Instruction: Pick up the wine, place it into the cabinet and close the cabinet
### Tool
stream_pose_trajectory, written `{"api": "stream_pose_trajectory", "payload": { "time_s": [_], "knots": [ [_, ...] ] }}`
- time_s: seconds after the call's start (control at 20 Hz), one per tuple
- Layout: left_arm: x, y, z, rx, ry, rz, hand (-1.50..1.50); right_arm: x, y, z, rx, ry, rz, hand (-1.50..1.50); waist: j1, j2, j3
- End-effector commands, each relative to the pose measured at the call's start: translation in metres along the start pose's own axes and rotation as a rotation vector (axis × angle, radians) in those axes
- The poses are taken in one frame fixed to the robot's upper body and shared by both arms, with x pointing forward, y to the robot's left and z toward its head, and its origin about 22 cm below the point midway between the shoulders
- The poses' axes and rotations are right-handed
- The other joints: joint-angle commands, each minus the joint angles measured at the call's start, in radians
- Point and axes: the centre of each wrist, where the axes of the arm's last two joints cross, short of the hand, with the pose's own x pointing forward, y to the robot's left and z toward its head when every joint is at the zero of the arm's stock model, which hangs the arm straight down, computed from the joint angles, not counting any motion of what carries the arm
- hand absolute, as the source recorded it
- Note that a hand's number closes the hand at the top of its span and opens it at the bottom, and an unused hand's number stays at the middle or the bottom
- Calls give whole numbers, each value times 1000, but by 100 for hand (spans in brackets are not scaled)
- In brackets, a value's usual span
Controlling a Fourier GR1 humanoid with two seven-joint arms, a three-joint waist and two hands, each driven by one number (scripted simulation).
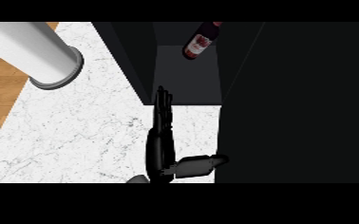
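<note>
The wine bottle (200,42), dark with a red label, lies tilted deep in the open black cabinet (186,76) at the top centre. My left hand (161,123) is in front of the cabinet's opening, over the counter, well short of the bottle. It is open, fingers straight and pointing into the cabinet, and holds nothing. Its thumb (203,163) sticks out to the right and reaches the edge of the open cabinet door (288,104), a large dark panel that fills the right side. My right hand does not show.
A big white cylinder (45,52) stands at the back left on the white marble counter (84,133). Wooden floor (13,80) shows past the counter's left edge. The door hides everything to the right.
</note>
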Motion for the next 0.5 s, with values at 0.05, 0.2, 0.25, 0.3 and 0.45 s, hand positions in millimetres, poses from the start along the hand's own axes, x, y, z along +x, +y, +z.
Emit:
{"api": "stream_pose_trajectory", "payload": {
  "time_s": [0.05,0.2,0.25,0.3,0.45],
  "knots": [
    [35,10,36,69,-15,-27,-150,17,5,12,7,-31,-28,-150,5,-1,0],
    [30,18,30,47,-44,-33,-150,18,-9,-2,24,-25,-8,-150,1,3,0],
    [36,26,39,46,-33,29,-150,19,2,11,33,-18,7,-150,0,2,0],
    [47,25,41,42,-45,15,-150,21,0,21,53,-26,12,-150,-2,1,0],
    [60,33,57,-16,-33,19,-150,11,8,16,88,12,-52,-150,-1,1,0]
  ]
}}
